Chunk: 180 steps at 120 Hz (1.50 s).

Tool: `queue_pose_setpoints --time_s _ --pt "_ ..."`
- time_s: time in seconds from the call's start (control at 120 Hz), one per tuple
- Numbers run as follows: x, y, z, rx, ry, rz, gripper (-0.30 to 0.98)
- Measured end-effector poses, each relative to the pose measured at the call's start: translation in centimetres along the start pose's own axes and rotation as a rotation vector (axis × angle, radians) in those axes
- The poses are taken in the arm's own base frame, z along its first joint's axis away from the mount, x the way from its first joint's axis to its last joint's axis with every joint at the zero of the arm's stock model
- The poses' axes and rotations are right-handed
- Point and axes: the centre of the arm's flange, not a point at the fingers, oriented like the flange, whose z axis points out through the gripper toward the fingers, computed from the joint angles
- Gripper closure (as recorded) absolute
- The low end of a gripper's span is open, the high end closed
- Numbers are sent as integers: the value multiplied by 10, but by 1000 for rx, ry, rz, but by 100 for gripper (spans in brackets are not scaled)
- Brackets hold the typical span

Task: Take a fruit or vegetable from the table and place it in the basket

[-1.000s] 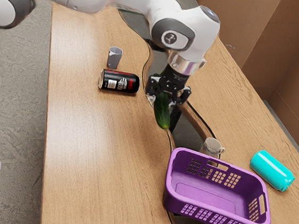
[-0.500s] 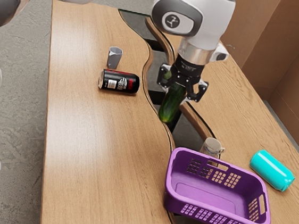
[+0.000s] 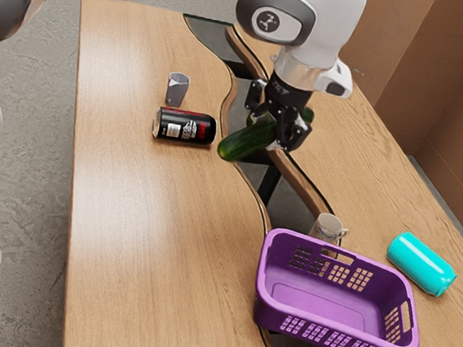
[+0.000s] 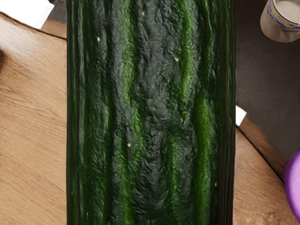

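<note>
Gripper [image 3: 274, 132]: clamped on the cucumber, both fingers against its sides, up off the table. The squeeze should be firm but steady; a long smooth thing like this could pivot if the hand swings fast.
Cucumber [image 3: 243, 142]: crosswise in the gripper, one long end jutting out toward the black can [image 3: 185, 127], a short end poking out on the other side. It is not in the basket.
Mug [image 3: 326, 227]: between gripper and basket, just beside the basket's rim. Best pass well above it – the long end, not the hand, is what would likely clip it.
Basket [image 3: 317, 308]: beyond the mug from the gripper, toward the exterior view's right. Go over its middle, turn the cucumber along the longer walls, and lower until both ends sit inside the rim – then let go gently, so it doesn't bounce or roll.
</note>
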Motion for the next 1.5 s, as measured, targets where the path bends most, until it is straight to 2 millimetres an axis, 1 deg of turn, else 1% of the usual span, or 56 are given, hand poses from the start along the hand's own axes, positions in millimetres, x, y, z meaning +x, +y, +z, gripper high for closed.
queue_pose_setpoints --time_s 0.167,0.308,0.367,0.45,0.542,0.592,0.65,0.7,0.8,0.883,0.917,0.95,1.008,1.067,1.117,1.175,1.25,1.292,1.4,1.45,1.5 --pt "1 1 4 11 -11 152 46" --pt "3 3 -2 9 14 293 46" --pt "6 12 3 1 23 358 46" --pt "11 33 17 -23 34 450 47" --pt "12 50 21 -61 68 536 46" --pt "9 61 20 -79 91 585 46" --pt "-2 76 15 -98 116 649 46" --pt "-18 93 10 -113 135 713 46" --pt "-62 134 3 -141 161 859 46" --pt "-99 168 6 -159 160 973 46" --pt "-108 176 8 -163 159 1004 46" --pt "-111 179 8 -168 162 1021 47" --pt "-101 181 1 -188 181 1025 47" --pt "-89 176 -9 -200 206 1018 47" --pt "-84 173 -17 -204 226 1019 46" --pt "-81 171 -20 -202 238 1025 46" --pt "-75 170 -19 -189 255 1032 46" --pt "-68 172 -18 -189 268 1034 46" --pt "-36 173 -7 -200 309 1014 47" --pt "-24 177 2 -211 326 1009 47" --pt "-14 185 16 -226 333 1012 48"
